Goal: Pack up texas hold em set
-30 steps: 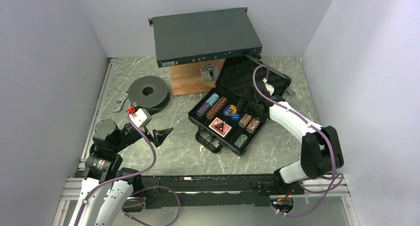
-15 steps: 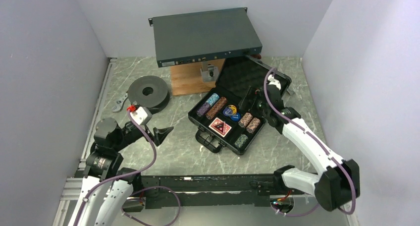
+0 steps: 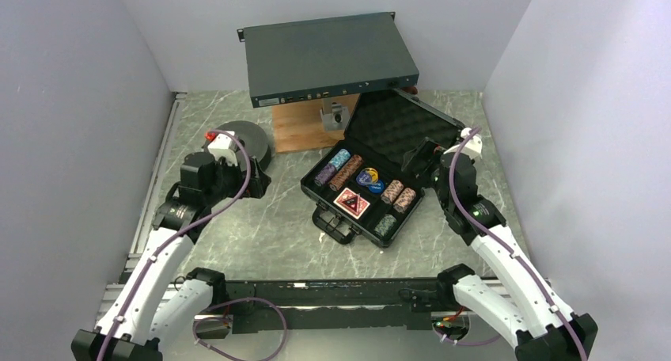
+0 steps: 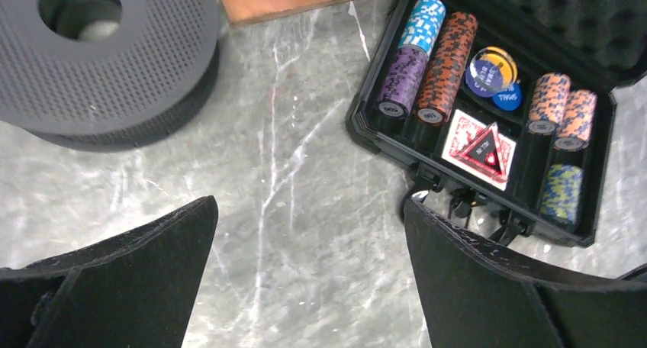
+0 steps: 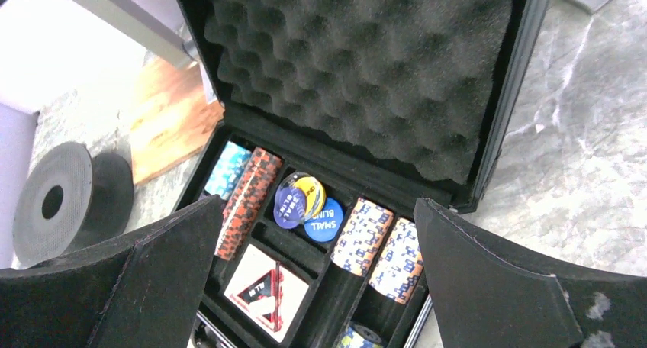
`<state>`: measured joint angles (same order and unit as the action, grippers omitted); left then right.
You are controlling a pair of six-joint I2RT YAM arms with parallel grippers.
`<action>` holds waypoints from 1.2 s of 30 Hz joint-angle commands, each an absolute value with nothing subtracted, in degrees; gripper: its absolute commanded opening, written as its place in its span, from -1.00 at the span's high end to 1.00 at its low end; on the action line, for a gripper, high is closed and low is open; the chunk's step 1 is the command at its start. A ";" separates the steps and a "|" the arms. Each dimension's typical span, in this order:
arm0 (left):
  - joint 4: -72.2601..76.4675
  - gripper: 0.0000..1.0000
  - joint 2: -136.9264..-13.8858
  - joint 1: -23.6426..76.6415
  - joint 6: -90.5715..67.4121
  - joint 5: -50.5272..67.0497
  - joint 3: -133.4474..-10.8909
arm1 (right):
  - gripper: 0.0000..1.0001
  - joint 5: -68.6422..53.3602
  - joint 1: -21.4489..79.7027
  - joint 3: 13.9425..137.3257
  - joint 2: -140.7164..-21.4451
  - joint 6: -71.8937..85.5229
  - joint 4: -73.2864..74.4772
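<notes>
Item: grey marbled tabletop [image 3: 269, 234], with two arms mounted at its near edge. Left gripper [image 4: 309, 211]: jaws wide apart, nothing between them, hanging above bare table between the dark round perforated spool [image 4: 114, 66] and the case's left front corner. Right gripper [image 5: 319, 203]: jaws likewise spread wide and empty, poised at the right side of the case, facing its interior. Black rectangular hard case [image 3: 403, 127]: lies open near the middle of the table, turned at an angle, carrying handle [image 3: 332, 222] toward the near edge, lid raised behind the tray and showing egg-crate foam lining [image 5: 366, 66]. Tray contents, all seated in compartments: purple chip roll [image 4: 400, 81], light blue and white chip roll [image 4: 422, 24] and orange-and-black chip roll [image 4: 442, 66] at left; red-backed card deck [image 4: 458, 134] at front centre, with a red-black triangle [image 4: 486, 146] lying on top; round blue and yellow buttons [image 4: 488, 69] just behind the deck; two orange-and-blue chip rolls [image 4: 549, 100] side by side at right; blue-and-yellow chip roll [image 4: 561, 191] at the near right corner. Behind the case: brown wooden board [image 3: 297, 131], flat on the table. Farthest: large flat grey electronics box [image 3: 324, 56], raised above the board by the back wall
</notes>
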<state>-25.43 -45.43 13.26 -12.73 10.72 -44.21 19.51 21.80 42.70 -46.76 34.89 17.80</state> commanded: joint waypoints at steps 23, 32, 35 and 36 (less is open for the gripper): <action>-36.27 -0.77 -49.55 13.97 -7.73 9.51 -54.04 | -0.93 36.67 14.33 69.22 -60.13 31.29 15.31; -30.29 -0.65 -43.90 14.03 -5.12 7.77 -45.48 | -0.85 11.75 -2.82 83.09 -75.46 32.61 21.69; -29.07 -0.66 -43.70 14.02 -4.21 6.40 -44.15 | -0.79 6.84 -6.65 88.06 -80.90 33.04 24.94; -29.80 -0.65 -44.35 14.06 -3.95 6.93 -44.82 | -0.76 5.58 -7.54 89.56 -82.83 33.12 25.79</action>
<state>-32.05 -44.71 13.87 -7.01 6.61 -43.92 15.90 -3.77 82.78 -77.76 32.58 21.04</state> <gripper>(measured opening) 0.828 0.902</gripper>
